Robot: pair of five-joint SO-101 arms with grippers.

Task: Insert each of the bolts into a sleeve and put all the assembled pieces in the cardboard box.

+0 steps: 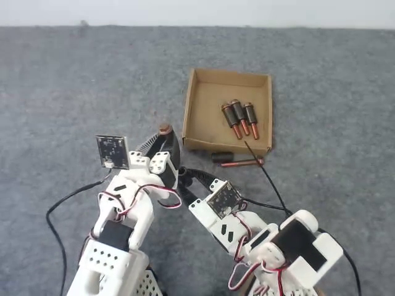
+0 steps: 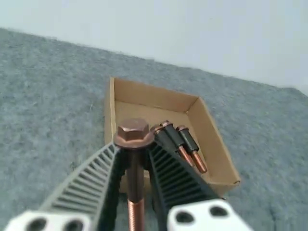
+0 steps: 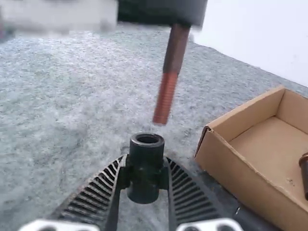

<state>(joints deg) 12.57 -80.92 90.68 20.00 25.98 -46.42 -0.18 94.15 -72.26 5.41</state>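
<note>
Clamped narrow in the left gripper (image 2: 134, 150): a copper bolt (image 2: 132, 134), pinched by the shank between the ribbed fingers, hex head standing just at the fingertips, threaded end pointing back toward the wrist. Gripped just as tight in the right gripper (image 3: 144, 169): a black sleeve (image 3: 146, 159), upright, open mouth up, rising proud of the fingertips. Above that mouth and a little beyond it, the bolt's threaded tip, slightly tilted, close but not touching, not yet inside.

Ahead of the left gripper, past the bolt head, the cardboard box (image 1: 189, 108), open side up on the grey counter (image 1: 74, 80); from the right gripper, ahead and off to one side. Inside the box, three assembled pieces (image 1: 239, 118) side by side, dark sleeves away from the grippers, copper ends toward them.

Between the right gripper and the near wall of the box, just outside that wall, a loose sleeve (image 1: 222, 157) and a loose bolt (image 1: 244, 163) flat on the counter, partly side by side; touching or apart, impossible to tell.
</note>
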